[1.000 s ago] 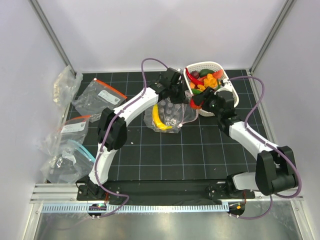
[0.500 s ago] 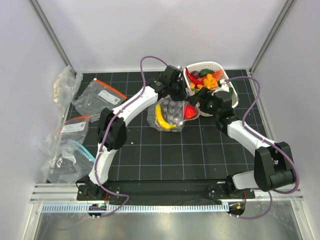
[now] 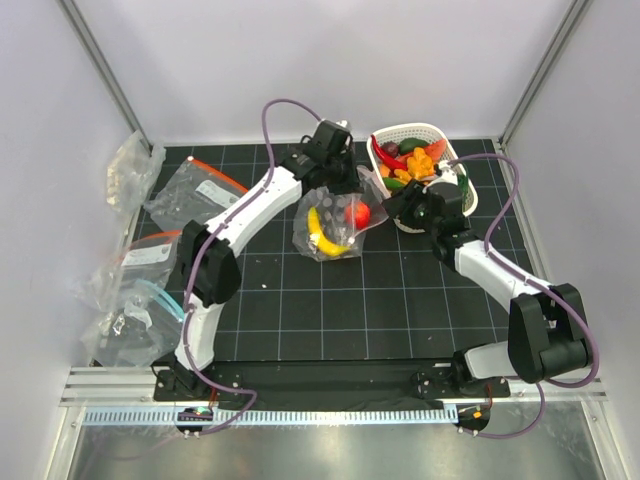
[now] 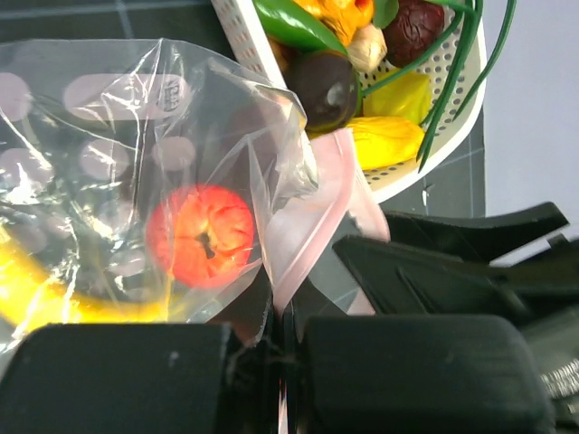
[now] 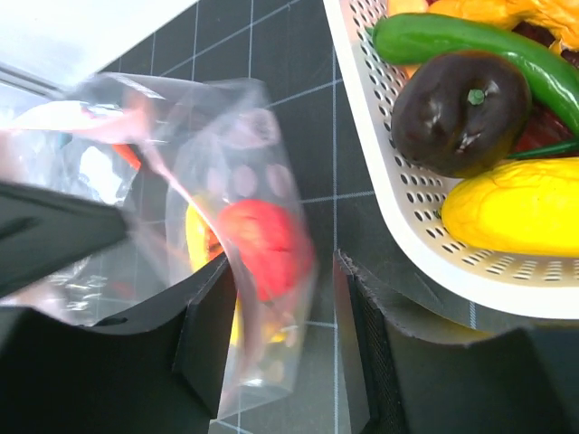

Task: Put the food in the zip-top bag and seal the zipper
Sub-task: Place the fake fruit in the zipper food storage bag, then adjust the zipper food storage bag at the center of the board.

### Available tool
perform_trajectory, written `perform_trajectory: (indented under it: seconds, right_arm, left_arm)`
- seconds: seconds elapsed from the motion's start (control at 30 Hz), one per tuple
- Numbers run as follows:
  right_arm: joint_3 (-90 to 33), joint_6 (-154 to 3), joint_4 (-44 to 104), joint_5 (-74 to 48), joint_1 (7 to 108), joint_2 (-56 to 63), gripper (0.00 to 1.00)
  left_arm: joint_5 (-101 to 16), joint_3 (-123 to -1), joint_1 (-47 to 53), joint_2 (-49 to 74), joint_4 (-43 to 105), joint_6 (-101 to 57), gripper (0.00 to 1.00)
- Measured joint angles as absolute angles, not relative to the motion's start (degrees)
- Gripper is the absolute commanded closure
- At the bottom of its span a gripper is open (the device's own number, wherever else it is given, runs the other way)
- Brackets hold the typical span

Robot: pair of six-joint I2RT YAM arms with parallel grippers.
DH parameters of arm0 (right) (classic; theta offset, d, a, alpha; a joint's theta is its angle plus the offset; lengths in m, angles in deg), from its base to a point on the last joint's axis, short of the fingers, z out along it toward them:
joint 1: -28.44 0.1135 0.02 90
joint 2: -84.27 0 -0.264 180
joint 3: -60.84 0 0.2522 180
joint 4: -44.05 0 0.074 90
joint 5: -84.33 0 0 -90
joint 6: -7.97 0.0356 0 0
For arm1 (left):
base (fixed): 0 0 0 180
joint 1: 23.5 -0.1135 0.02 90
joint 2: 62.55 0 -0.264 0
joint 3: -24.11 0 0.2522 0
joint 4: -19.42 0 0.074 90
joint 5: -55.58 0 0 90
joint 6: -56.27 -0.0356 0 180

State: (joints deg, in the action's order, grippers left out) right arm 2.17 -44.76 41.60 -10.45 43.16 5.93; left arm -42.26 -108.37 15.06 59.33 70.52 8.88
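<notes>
Your left gripper (image 4: pixel 276 336) is clamped tight on the thin pale pink zipper strip (image 4: pixel 317 212) of the clear floppy plastic zip-top bag (image 3: pixel 335 228). Bag sits just at 9 o'clock of the white perforated plastic basket (image 3: pixel 405 127), long axis roughly 9 to 3, mouth end at about 3. Inside: yellow toy banana (image 3: pixel 322 236), lying roughly 11 to 5, and round red toy fruit (image 3: pixel 356 213) at its 1 o'clock. Your right gripper (image 5: pixel 282 271) at the bag's 3 o'clock side, jaws apart, bag film showing between them.
</notes>
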Motion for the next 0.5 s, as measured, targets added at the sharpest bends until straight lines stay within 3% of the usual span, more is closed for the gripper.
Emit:
perform_trajectory:
  seconds: [0.07, 0.2, 0.37, 0.5]
  right_arm:
    - [1.9, -44.8, 41.0, -10.5, 43.3, 5.9, 0.48]
    - [0.9, -44.8, 41.0, -10.8, 44.6, 5.9, 0.24]
    - [0.9, -44.7, 43.3, -13.0, 46.0, 5.9, 0.16]
    - [1.7, -44.3, 48.9, -18.0, 46.1, 5.9, 0.09]
  left_arm:
    - [-40.3, -107.6, 14.9, 56.8, 71.7, 7.6, 1.00]
    - [-35.9, -107.2, 14.9, 52.5, 75.4, 4.7, 1.00]
    - [-27.1, -104.0, 15.0, 47.5, 80.2, 1.4, 1.00]
    - [-23.9, -94.1, 14.5, 41.2, 79.7, 0.5, 1.00]
